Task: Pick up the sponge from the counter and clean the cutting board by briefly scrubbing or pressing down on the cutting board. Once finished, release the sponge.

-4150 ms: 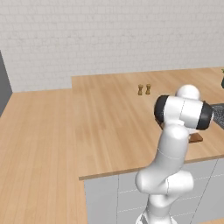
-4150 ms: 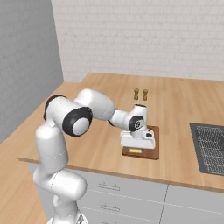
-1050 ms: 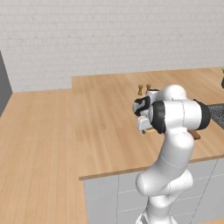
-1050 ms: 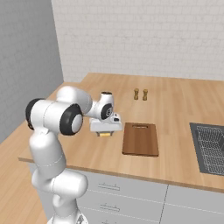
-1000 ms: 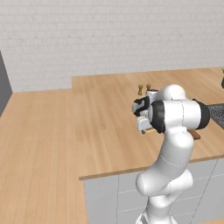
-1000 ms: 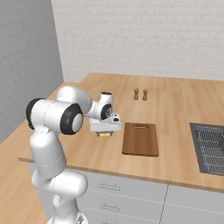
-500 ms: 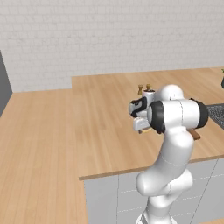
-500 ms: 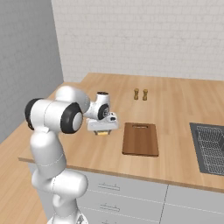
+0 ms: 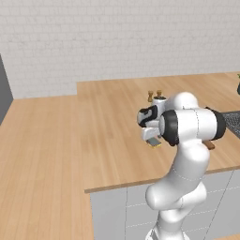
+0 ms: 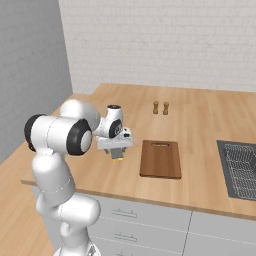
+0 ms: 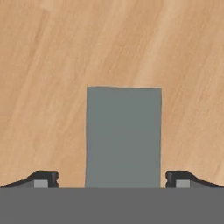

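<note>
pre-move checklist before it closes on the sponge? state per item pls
1. Sponge lies between the fingertips in the hand view: ok, one tip on each side.
2. Gripper open wide enough: ok, gaps show between both tips and the sponge's edges.
3. Sponge centred: no, wide gap left and narrow gap right.
4. Fingers low enough to clamp the sponge's sides: cannot tell; the right base view puts the gripper just over the sponge on the counter, but contact height is unclear.
5. Cutting board free for scrubbing: ok, nothing on it, it lies beside the gripper.
6. Two small shakers out of the path: ok, they stand farther back on the counter.
</note>
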{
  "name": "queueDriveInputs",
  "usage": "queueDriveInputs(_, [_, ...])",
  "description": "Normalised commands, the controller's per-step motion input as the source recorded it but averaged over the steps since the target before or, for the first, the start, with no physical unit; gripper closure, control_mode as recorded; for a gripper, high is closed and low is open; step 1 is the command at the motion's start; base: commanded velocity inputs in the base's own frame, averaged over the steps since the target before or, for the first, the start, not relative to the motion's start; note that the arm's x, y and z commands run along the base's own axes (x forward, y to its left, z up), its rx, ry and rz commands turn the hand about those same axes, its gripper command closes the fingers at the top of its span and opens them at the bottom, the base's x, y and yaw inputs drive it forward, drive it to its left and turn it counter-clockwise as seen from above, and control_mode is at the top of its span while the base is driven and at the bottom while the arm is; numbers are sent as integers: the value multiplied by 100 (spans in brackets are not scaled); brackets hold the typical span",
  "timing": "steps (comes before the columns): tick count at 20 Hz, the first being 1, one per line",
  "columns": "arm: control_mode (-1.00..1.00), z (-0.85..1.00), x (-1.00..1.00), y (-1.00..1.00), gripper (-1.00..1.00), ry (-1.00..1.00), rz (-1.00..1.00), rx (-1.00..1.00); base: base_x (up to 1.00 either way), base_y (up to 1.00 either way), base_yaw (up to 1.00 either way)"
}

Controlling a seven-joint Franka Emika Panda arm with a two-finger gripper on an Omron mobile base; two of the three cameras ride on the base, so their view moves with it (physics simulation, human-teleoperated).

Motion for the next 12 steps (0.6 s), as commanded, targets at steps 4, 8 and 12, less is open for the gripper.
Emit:
queueDriveInputs(4, [-100,70,-48,0,-100,-8,0,0,0,0,0])
queueDriveInputs(8, [-100,88,-54,12,-100,-18,0,0,0,0,0])
queueDriveInputs(12, [-100,67,-41,35,-100,-20,0,0,0,0,0])
